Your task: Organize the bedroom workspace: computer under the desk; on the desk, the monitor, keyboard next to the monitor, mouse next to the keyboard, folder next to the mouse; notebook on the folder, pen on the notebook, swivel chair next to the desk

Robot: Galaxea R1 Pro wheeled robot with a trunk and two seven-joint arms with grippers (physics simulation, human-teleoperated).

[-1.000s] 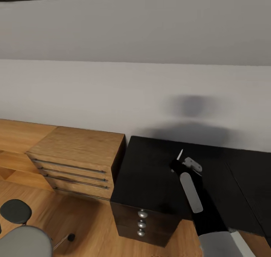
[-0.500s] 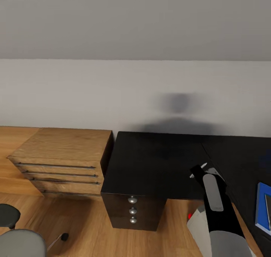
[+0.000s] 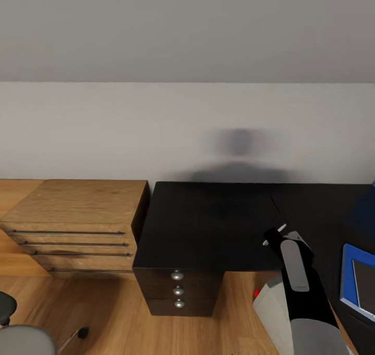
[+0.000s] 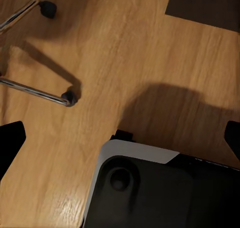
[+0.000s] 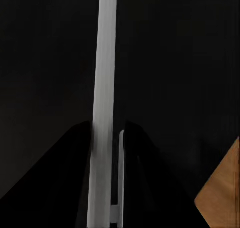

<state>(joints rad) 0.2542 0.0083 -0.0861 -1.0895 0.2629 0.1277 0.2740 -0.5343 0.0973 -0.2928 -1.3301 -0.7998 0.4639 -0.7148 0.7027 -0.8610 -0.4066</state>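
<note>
We are carrying the pen (image 3: 274, 234), pinched in the right gripper (image 3: 273, 236) with its jaws closed on it, over the black counter (image 3: 208, 225) at lower right. Next we should swing right to the notebook (image 3: 364, 284) lying on the blue folder (image 3: 348, 277).

head cam high, facing desk (image 3: 208, 225) and wall; right wrist close over same desk (image 5: 50, 62) — left wrist faces floor (image 4: 125, 52).
</note>
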